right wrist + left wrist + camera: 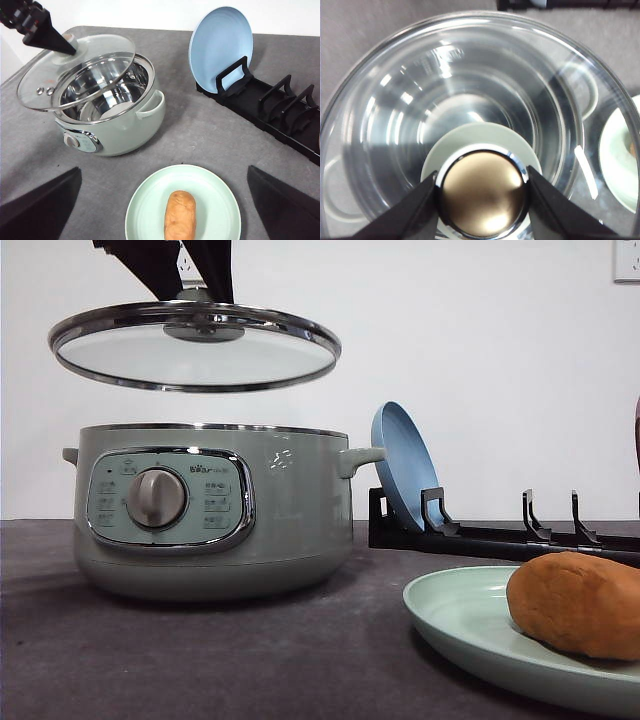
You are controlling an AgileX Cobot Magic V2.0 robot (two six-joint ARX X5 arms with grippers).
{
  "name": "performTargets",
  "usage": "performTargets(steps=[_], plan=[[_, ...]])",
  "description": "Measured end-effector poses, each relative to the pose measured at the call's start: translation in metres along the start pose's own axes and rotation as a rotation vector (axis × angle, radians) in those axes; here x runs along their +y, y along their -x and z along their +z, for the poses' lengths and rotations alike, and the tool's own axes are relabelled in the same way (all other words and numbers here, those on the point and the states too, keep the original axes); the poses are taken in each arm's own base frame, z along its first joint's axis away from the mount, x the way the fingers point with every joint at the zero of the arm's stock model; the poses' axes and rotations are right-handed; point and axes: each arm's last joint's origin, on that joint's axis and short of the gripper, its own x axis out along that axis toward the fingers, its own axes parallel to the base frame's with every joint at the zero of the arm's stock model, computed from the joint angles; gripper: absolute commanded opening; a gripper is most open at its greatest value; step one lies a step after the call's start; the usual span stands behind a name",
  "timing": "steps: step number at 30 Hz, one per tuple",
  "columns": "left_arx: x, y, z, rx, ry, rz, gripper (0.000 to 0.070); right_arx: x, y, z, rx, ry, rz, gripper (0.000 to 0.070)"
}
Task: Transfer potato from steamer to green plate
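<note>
Now: potato (180, 214) lies on green plate (150, 210), lower middle | left gripper (482, 192) holds glass lid (195, 345) above steamer (215, 510), upper left | right gripper (165, 210) wide apart, holding nothing | left: lid not yet back on.

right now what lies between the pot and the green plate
Nothing: bare grey table separates the pot from the green plate holding the potato, seen in the right wrist view.

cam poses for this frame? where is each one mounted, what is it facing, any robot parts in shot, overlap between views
Front: low at table level, facing forward at the sage-green steamer; left gripper holds the glass lid aloft.
Left wrist: above the lid knob, looking down; fingers grip it.
Right wrist: high, looking down; open fingers.
Shared: orange-brown potato on the mint-green plate.
</note>
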Motion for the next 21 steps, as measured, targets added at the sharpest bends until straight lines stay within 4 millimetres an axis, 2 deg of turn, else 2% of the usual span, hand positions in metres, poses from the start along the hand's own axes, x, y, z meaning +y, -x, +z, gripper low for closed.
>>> performTargets(steps=[12, 21], plan=[[0.002, -0.025, -0.002, 0.03, 0.001, -0.001, 0.0015, 0.0, 0.0, 0.0, 0.0, 0.0, 0.0, 0.0684], [0.002, -0.032, 0.002, 0.01, -0.003, 0.0, 0.0015, 0.0, 0.0, 0.0, 0.0, 0.0, 0.0, 0.0684]])
